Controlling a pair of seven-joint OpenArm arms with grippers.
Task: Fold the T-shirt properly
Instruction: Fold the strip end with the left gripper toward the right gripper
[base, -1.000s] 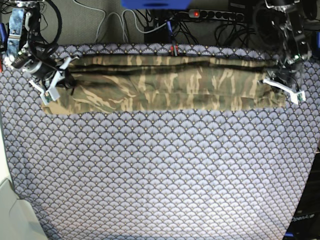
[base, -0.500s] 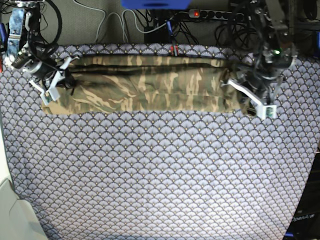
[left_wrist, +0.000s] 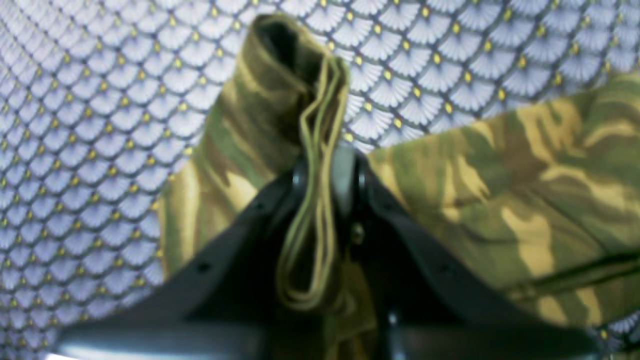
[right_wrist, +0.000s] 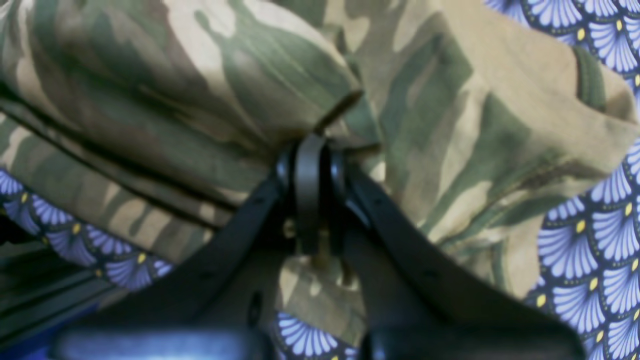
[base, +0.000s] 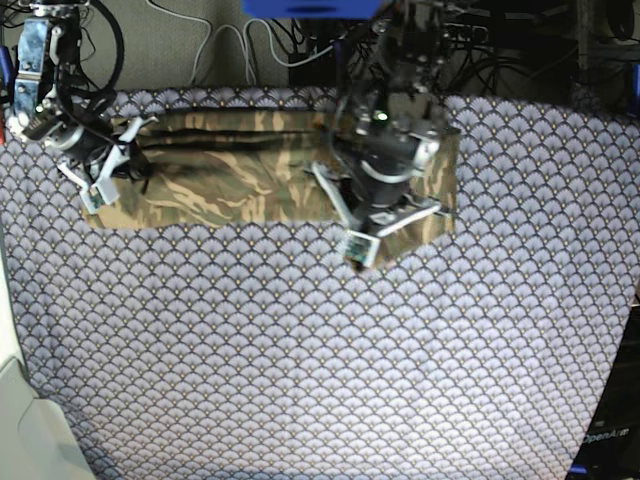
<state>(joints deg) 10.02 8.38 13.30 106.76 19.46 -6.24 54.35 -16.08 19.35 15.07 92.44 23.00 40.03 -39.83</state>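
— Shirt position? T-shirt (base: 230, 170) lies as a long folded band along the far edge of the counter (base: 320, 380), on the blue-grey scalloped tablecloth (base: 300, 340).

— And its right end?

— Doubled over toward the middle. The left claw (base: 385, 215) sits over the band's centre, lifted end bunched in it. Wrist view: jaws pinched tight on a stack of hem layers (left_wrist: 312, 200), cloth rising between the black fingers (left_wrist: 240, 240). Rest of the shirt spreads to the right of that view.

— The other arm?

— Right claw (base: 100, 170) at the band's left end, near the counter's far left corner. Jaws closed on a fold of camouflage cloth (right_wrist: 310, 145); shirt drapes either side, tablecloth showing beyond it.

— Anything behind?

— Cables and a power strip (base: 430, 30) past the far edge.
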